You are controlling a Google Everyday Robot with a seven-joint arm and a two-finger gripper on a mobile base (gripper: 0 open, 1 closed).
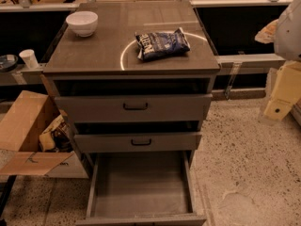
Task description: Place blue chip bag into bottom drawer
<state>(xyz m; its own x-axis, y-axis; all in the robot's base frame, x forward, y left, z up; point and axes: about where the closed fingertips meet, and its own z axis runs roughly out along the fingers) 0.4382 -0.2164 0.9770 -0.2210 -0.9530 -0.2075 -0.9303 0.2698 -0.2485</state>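
The blue chip bag lies flat on the grey cabinet top, right of centre, with its white lettering facing up. The bottom drawer is pulled out toward me, and its flat grey tray holds nothing. The two shallower drawers above it, each with a black handle, are slightly ajar. My gripper hangs at the right edge of the view, off to the right of the cabinet. It is well apart from the bag and holds nothing that I can see.
A white bowl stands at the back left of the cabinet top. An open cardboard box with items inside sits on the floor to the left. A paper cup stands on a ledge behind it. Speckled floor lies to the right.
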